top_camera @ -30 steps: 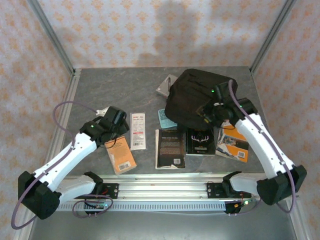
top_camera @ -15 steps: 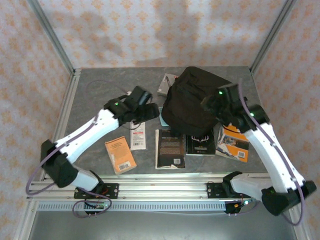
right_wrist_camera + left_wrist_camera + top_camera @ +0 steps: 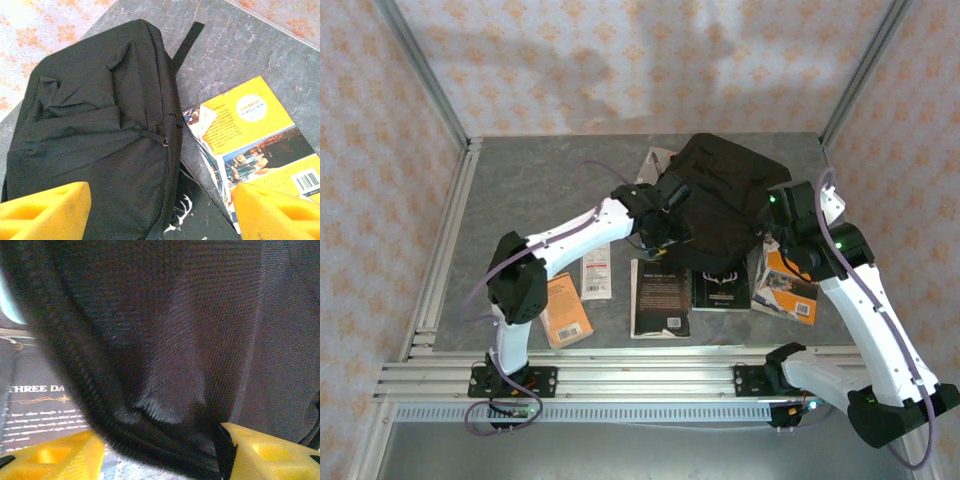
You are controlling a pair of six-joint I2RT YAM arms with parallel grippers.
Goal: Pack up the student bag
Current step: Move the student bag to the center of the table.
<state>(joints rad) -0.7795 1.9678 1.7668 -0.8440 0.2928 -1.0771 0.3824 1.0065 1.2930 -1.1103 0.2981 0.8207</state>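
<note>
The bag (image 3: 720, 195) lies just right of the tabletop's (image 3: 540, 190) centre, overlapping a black book (image 3: 721, 285) (antlers on its cover). The left end effector (image 3: 160, 455) straddles the bag's left hem, fingers apart; whether it pinches the fabric I cannot tell. The right end effector (image 3: 160, 215) hovers released above the bag and a yellow book (image 3: 250, 130).

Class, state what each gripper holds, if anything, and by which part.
Right gripper: open above the student bag, holding nothing. Left gripper: fingers straddle a fold of fabric on the bag's left side; whether they clamp it cannot be told.
</note>
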